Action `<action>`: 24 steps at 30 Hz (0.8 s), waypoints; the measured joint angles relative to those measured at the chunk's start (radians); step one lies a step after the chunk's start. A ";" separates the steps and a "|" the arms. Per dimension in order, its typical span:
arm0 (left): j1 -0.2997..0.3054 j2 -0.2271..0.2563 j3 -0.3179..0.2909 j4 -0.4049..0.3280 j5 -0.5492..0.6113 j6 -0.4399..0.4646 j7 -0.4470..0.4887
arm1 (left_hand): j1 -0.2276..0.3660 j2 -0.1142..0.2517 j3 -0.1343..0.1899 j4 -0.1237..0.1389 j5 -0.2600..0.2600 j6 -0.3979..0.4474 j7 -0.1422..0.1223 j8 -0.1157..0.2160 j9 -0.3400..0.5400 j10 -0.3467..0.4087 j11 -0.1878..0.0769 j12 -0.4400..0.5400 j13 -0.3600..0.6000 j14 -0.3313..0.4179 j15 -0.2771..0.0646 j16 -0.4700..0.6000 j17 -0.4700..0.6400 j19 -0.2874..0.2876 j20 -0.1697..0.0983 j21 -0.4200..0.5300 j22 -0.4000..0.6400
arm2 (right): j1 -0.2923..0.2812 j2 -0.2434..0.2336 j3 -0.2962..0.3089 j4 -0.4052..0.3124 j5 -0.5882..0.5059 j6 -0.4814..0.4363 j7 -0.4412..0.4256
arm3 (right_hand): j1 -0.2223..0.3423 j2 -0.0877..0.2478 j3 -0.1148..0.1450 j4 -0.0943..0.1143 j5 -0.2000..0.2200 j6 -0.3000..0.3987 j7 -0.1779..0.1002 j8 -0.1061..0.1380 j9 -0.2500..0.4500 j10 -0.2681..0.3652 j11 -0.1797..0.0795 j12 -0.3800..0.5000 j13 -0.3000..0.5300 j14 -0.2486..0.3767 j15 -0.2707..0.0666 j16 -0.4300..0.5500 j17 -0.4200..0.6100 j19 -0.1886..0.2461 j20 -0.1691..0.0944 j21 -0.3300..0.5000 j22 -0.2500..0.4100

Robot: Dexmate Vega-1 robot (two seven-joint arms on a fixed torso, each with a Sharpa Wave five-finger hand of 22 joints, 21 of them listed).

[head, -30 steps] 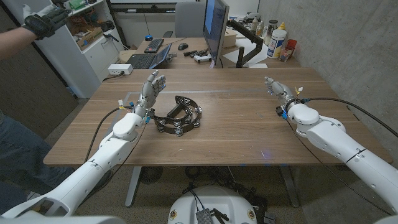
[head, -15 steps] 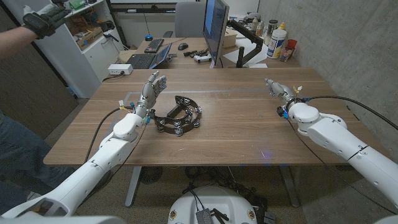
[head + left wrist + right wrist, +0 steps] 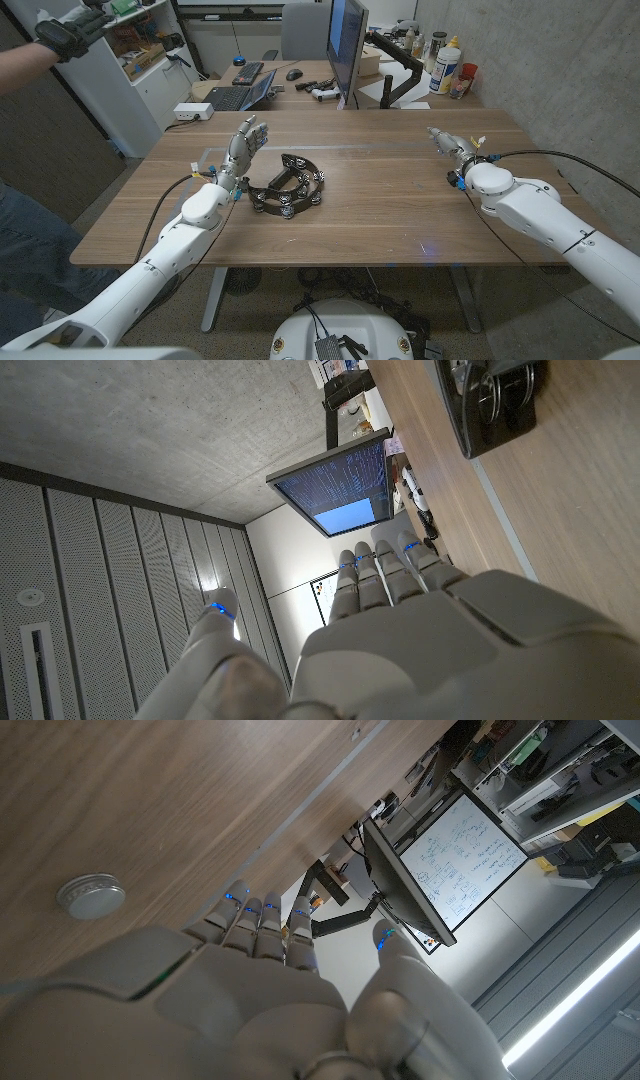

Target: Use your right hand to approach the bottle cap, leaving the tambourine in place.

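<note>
A: What is the bottle cap (image 3: 90,898) looking like?

B: It is a small, round, silver cap with a ridged edge. In the right wrist view it is lying flat on the wooden table (image 3: 380,200), near your right hand's (image 3: 447,144) fingers (image 3: 262,925) but not touching them.

A: Is your right hand holding anything?

B: No. Its fingers are reaching out straight, with nothing in them. Your left hand (image 3: 244,140) is standing up with fingers spread, holding nothing, just beside the black tambourine (image 3: 288,187).

A: What is changing since a second ago?

B: Your right hand is turning a tiny bit. The tambourine is staying put.
</note>
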 measured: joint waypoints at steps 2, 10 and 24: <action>0.001 0.000 0.000 -0.001 0.000 0.000 0.000 | 0.000 0.000 0.000 0.000 0.000 0.000 0.000 0.000 0.000 0.000 0.000 0.000 0.000 0.000 0.000 0.000 0.000 0.000 0.000 0.000 0.000 | 0.002 -0.001 -0.001 -0.003 -0.001 -0.007 -0.001 | 0.000 0.000 0.000 0.000 0.000 0.000 0.000 0.000 0.000 0.000 0.000 0.000 0.000 0.000 0.000 0.000 0.000 0.000 0.000 0.000 0.000; 0.007 0.003 0.000 -0.009 0.004 0.000 0.002 | 0.000 0.000 -0.004 -0.004 0.000 0.000 0.000 0.000 0.000 0.000 0.000 0.000 0.000 0.000 0.000 0.000 0.000 0.000 0.000 -0.004 0.000 | 0.010 -0.006 -0.008 -0.012 -0.005 -0.037 -0.007 | 0.004 0.004 -0.003 -0.003 0.000 0.000 0.000 0.000 0.000 -0.004 -0.004 0.000 0.000 0.000 0.000 0.000 0.000 0.000 0.000 0.000 0.000; 0.013 0.007 0.000 -0.017 0.009 0.003 0.004 | 0.000 0.000 -0.012 -0.004 0.007 0.000 0.000 0.000 0.000 0.000 0.000 0.000 0.000 0.000 0.000 0.000 0.000 0.000 0.000 -0.011 0.000 | 0.036 -0.016 -0.024 -0.028 -0.019 -0.100 -0.014 | 0.004 0.004 0.000 -0.008 0.007 0.000 0.000 0.000 0.000 0.000 -0.007 -0.008 0.000 0.000 0.000 0.000 0.000 0.000 0.000 -0.008 0.000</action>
